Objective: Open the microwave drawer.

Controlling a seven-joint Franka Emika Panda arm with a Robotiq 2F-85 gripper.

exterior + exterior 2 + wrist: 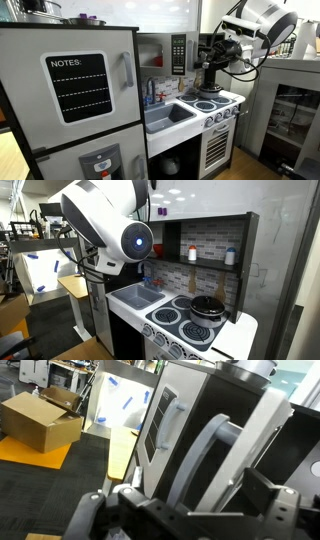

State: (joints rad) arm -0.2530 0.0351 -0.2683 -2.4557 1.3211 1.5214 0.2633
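- The arm (262, 20) reaches in from 3 o'clock, with the gripper (212, 50) beside the microwave (178, 53) at its 3 o'clock.
- The gripper is not clenched.
- A pot (207, 307) stands on the stove (190, 332).

"NOTES:" on the fridge door's chalkboard (78, 87)

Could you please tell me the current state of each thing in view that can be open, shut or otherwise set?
Microwave door: looks partly open, not certain.
Upper fridge door: shut.
Oven door: shut.
Pot: upright on a stove burner.
Cardboard box: flaps open.
Gripper: near the microwave; the fingers are open.
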